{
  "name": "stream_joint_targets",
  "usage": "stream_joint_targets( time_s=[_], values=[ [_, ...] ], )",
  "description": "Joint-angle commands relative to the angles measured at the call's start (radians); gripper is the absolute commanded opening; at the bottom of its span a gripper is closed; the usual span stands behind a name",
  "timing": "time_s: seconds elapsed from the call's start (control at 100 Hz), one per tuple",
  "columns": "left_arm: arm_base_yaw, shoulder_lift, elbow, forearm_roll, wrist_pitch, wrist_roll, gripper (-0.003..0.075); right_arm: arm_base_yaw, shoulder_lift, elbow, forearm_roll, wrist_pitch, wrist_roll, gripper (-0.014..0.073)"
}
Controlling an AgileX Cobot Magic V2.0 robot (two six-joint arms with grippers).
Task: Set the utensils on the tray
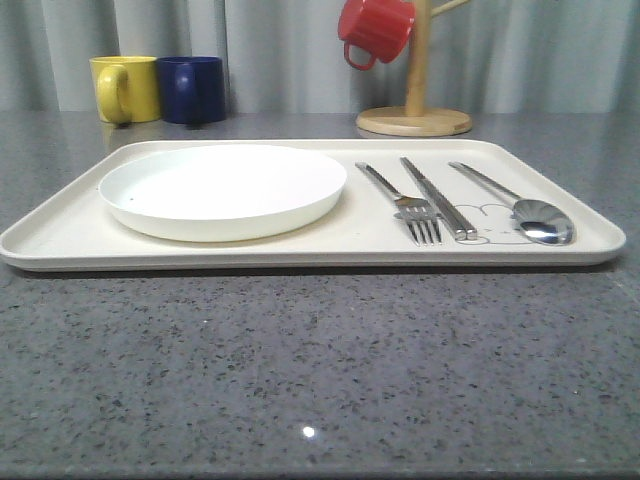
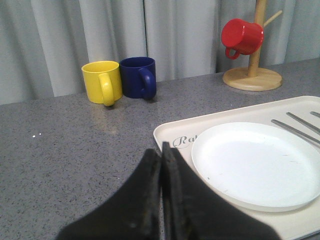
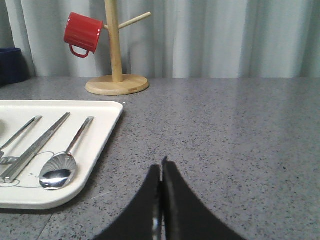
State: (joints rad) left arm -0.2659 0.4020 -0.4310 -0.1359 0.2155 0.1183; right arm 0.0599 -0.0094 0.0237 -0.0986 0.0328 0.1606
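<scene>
The cream tray [image 1: 70, 235] lies across the grey table. On its left half rests the round white plate [image 1: 222, 188]. On its right half the steel fork [image 1: 400, 201], chopsticks [image 1: 437, 197] and spoon [image 1: 520, 206] lie side by side. My left gripper [image 2: 161, 152] is shut and empty, hovering beside the tray's near-left corner [image 2: 165, 134], close to the plate [image 2: 255, 165]. My right gripper [image 3: 161, 167] is shut and empty over bare table, to the right of the tray [image 3: 102, 137] and the spoon [image 3: 60, 170].
A yellow mug [image 1: 125, 88] and a navy mug [image 1: 192, 89] stand behind the tray at the back left. A wooden mug tree [image 1: 415, 110] carrying a red mug [image 1: 375, 30] stands at the back right. Grey curtains close the back.
</scene>
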Motion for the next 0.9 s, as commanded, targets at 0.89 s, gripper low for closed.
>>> stream_joint_targets(
  time_s=[0.89],
  values=[
    [0.225,-0.442,0.454,0.17,-0.291,-0.223,-0.0019,-0.006,-0.017,0.003,-0.001,-0.084,-0.007,-0.0069]
  ],
)
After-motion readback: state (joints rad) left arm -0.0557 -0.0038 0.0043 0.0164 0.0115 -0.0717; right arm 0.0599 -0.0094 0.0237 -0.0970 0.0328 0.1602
